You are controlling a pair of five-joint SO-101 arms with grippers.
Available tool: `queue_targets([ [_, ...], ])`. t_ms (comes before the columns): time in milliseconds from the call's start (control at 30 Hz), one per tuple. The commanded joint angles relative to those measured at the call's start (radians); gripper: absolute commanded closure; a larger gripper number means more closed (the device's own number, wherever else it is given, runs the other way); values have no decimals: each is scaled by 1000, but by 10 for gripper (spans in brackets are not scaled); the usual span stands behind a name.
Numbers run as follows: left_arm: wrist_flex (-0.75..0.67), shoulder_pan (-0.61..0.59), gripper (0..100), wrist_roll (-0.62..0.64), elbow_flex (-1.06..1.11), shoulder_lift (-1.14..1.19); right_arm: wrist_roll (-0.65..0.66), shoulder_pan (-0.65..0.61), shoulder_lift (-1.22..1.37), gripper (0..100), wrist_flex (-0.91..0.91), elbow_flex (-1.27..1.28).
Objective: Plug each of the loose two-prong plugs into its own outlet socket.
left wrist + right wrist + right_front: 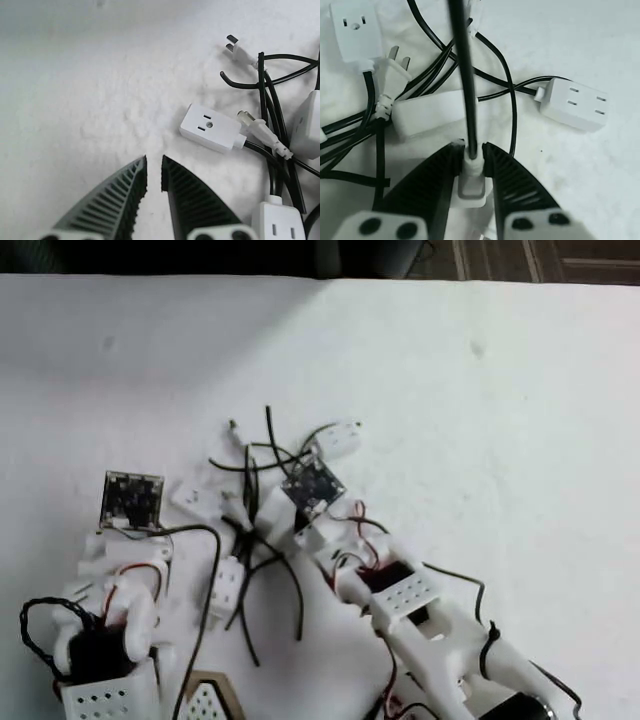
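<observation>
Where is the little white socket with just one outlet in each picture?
High view: the single-outlet socket lies left of the black cords.
Left wrist view: it lies face up beside the cords, ahead of the left gripper.
Right wrist view: it lies past the cords, away from the right gripper.
Shared landmark: the black cords.

Bright, even light washes the white bench almost featureless. Shadows beneath the black cords are faint and soft.
</observation>
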Motion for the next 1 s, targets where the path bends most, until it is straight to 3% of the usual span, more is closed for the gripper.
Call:
queue_targets([
  [0, -2, -7, 928, -8, -5, -1, 14, 5, 61, 982, 21, -43],
  [200, -2, -7, 928, -8, -5, -1, 14, 15, 156, 982, 41, -107],
  [967, -2, -7, 928, -8, -5, -1, -26, 94, 28, 981, 380, -110],
])
